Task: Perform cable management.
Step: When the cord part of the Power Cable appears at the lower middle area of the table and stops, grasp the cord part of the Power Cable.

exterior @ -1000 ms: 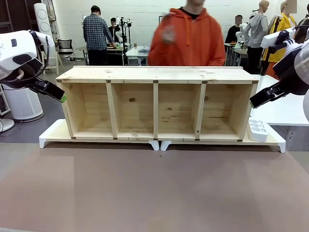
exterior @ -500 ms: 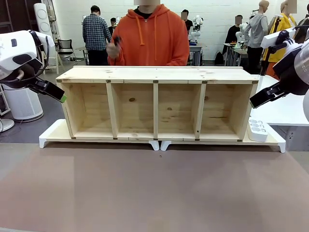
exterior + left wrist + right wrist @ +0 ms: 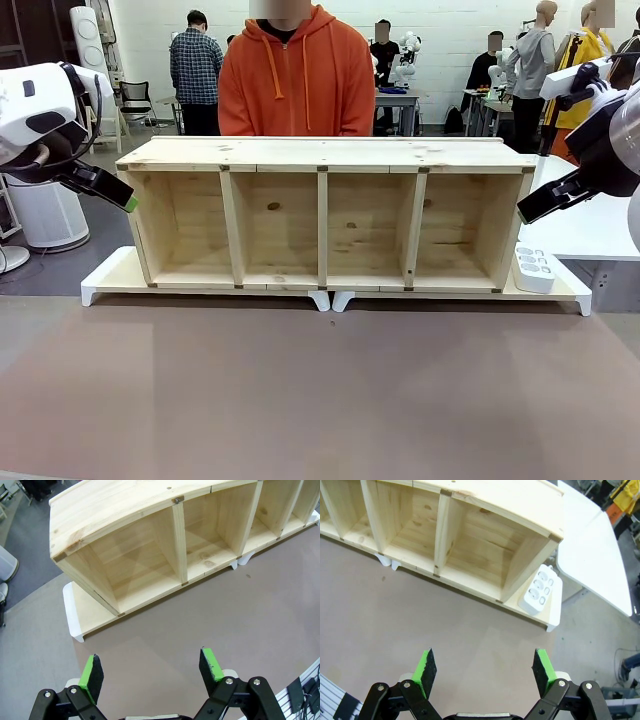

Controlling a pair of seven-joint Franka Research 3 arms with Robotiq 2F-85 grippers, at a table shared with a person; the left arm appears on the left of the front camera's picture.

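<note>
- The left tool [image 3: 151, 666] hangs off the left end of the wooden shelf [image 3: 322, 154], above the brown bench [image 3: 320, 400]. Its two green pads [image 3: 92, 672] stand wide apart with nothing between them, so it is released.
- In the front view this tool's green tip sits near the shelf's upper left corner, apart from the wood.
- The shelf lies long across the far part of the bench, its open face turned to the robot. Three upright boards split it into four compartments, and all four show bare wood inside.
- The shelf rests on two white base trays [image 3: 110, 275] that meet just below its middle.
- A person in an orange hoodie [image 3: 295, 85] stands behind the shelf, left of its centre. The shelf's top hides the hands.
- Where the cable lies cannot be told from these views.
- A white power strip [image 3: 535, 268] sits on the right base tray, just beside the shelf's right end wall.
- The right tool [image 3: 484, 666] hangs off the right end of the shelf, over the bench, its green pads [image 3: 426, 666] spread wide and gripping nothing: released.
- A white table [image 3: 590, 230] stands to the right of the shelf.
</note>
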